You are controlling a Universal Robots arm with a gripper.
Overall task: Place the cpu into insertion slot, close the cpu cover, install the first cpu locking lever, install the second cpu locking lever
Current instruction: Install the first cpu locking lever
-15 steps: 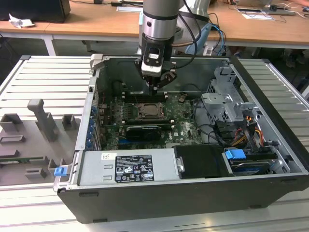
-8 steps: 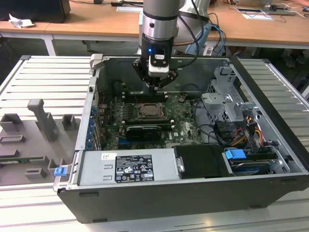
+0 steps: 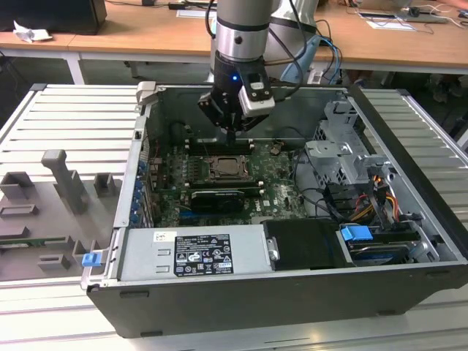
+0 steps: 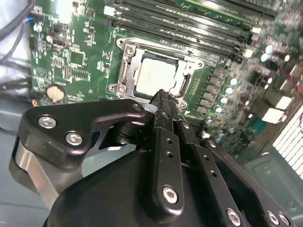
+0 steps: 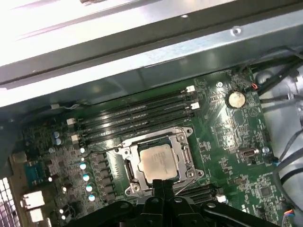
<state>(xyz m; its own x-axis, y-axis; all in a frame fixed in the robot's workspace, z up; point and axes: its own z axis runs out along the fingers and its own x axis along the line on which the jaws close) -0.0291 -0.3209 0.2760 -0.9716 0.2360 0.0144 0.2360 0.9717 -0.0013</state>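
The cpu (image 5: pixel 158 163) lies flat in the insertion slot (image 3: pixel 228 170) on the green board, its pale metal face up. The silvery cpu cover (image 5: pixel 185 156) lies down around the chip's edges, and the face shows through its cut-out. In the second wrist view the cpu (image 4: pixel 154 75) and the cpu cover (image 4: pixel 128 71) look the same. My gripper (image 4: pixel 163 100) is shut with nothing between its fingers, and its tip hangs over the socket's edge. A thin wire lever (image 5: pixel 183 187) runs beside that tip. From outside, my gripper (image 3: pixel 231 134) hovers just above the socket.
Long black memory slots (image 5: pixel 137 116) run along one side of the socket. A coin cell (image 5: pixel 235 99) sits on the board. The case's metal wall (image 5: pixel 142 61) stands behind the slots. Drive cages and cables (image 3: pixel 344 168) crowd the exterior view's right, and a power supply (image 3: pixel 194 252) lies in front.
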